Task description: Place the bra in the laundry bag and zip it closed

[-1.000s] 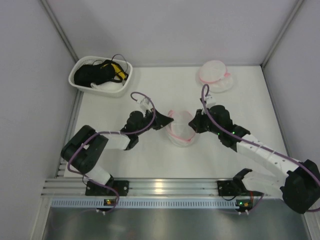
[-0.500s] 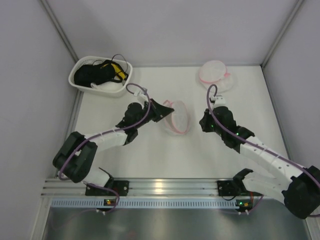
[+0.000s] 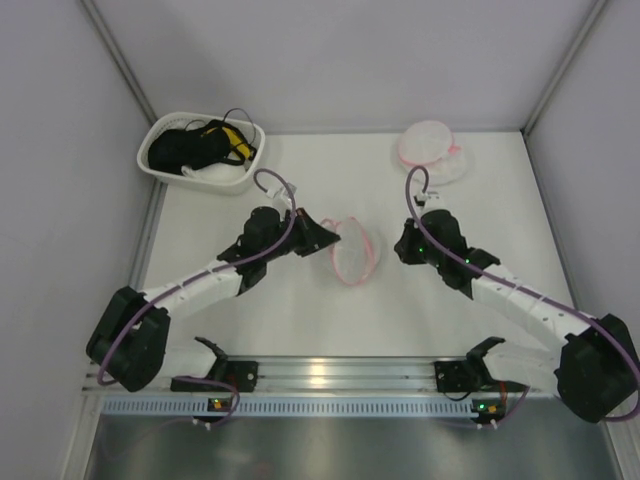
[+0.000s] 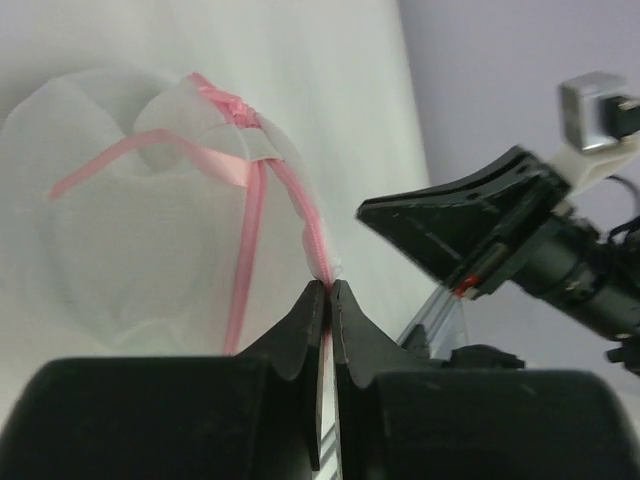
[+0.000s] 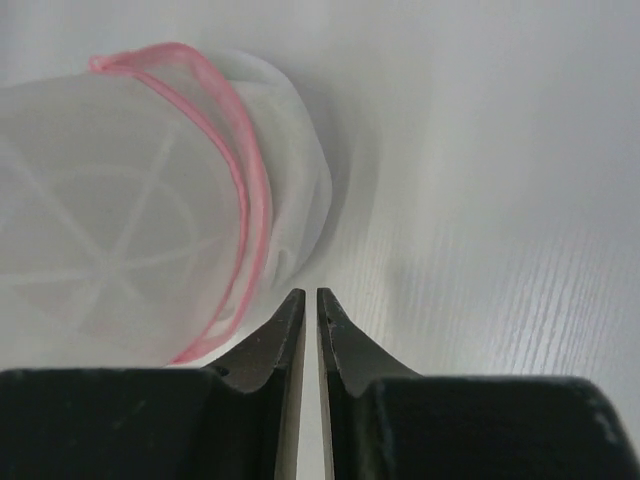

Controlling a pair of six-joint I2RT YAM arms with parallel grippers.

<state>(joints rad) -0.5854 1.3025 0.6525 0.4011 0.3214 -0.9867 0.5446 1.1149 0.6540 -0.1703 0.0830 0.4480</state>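
Between fingertips of left gripper (image 4: 328,292): pink zipper rim (image 4: 308,225) of laundry bag (image 3: 355,252), pinched tight. Right gripper (image 5: 305,300) clenched on nothing, just beside bag. No bra discernible through mesh; insertion and zip closure judged unconfirmed.

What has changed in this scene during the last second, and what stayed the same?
The right gripper moved slightly to the right; it is shut, apart from the bag. The left gripper kept its pinch on the pink zipper rim and carried the bag slightly upward. The basket and the back-right mesh pouch did not move.
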